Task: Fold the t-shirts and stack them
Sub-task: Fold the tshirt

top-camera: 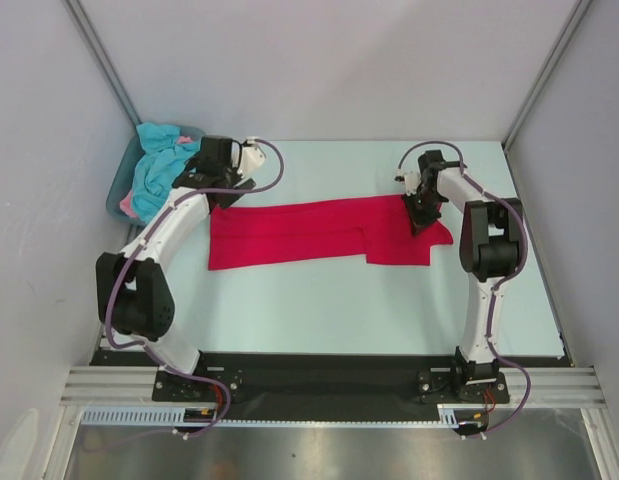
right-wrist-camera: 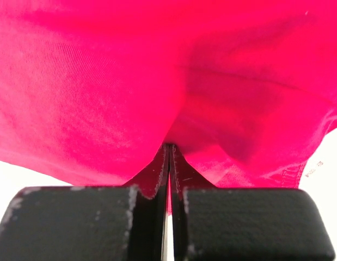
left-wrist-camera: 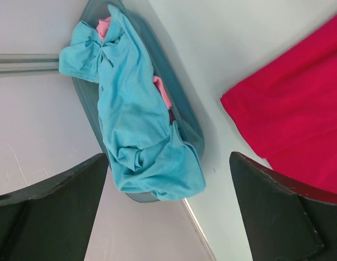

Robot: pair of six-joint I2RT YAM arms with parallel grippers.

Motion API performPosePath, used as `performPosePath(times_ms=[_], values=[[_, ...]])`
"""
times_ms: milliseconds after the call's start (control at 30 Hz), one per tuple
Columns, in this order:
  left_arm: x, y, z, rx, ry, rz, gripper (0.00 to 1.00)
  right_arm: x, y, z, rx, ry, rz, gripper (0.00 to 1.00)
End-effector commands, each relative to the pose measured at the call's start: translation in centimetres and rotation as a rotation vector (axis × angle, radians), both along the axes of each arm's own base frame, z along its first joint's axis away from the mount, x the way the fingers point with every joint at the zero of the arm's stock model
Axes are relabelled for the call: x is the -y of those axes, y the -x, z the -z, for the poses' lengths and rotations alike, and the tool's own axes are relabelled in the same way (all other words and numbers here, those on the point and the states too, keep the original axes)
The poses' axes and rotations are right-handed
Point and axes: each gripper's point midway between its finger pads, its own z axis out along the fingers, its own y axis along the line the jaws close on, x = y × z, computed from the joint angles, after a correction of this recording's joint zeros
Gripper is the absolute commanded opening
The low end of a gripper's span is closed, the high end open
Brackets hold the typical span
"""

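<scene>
Red t-shirt [top-camera: 289, 235] lies mid-table as a long band running L to R, mostly flat; R end looks doubled over and wider than the rest, w/ a step in the near edge where the layers meet. R claw [right-wrist-camera: 169, 149] is clamped tight on the red cloth at that R end: fingers pressed together, a thin sliver of red showing in the seam betw. them, fabric bunched and puckered at the tips. L claw [left-wrist-camera: 168, 157] is spread wide, nothing in it, hanging above the far-L corner betw. the tub [left-wrist-camera: 192, 130] and the L edge of the red t-shirt; in wrist view one finger overlaps the red cloth, but isn't touching it. Turquoise t-shirt [left-wrist-camera: 135, 119] is crumpled in the tub, heaped and spilling over the rim. Pink t-shirt [left-wrist-camera: 163, 92] sits under it, only small bits visible. Tub stands at far-L corner of the table [top-camera: 319, 310], close to the side wall, apart from the red t-shirt.
</scene>
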Motion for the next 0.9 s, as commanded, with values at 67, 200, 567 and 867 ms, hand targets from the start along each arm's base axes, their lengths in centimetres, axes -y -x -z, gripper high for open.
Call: performPosePath(times_ms=[67,200,567,867], values=[[-0.3,2.1,-1.1,0.019,-0.04,0.035,1.0,1.8,-3.5,2.8,0.042,0.103,0.03,0.0],[-0.3,2.8,-1.6,0.029,-0.044,0.065,1.0,2.1,-5.6,2.4,0.079,0.131,0.021,0.0],[2.1,3.5,-1.6,0.003,-0.087,0.156,1.0,2.8,-10.5,1.9,0.161,0.197,0.014,0.0],[5.2,3.9,-0.4,-0.033,-0.102,0.24,1.0,3.2,-13.4,1.7,0.254,0.228,0.04,0.0]])
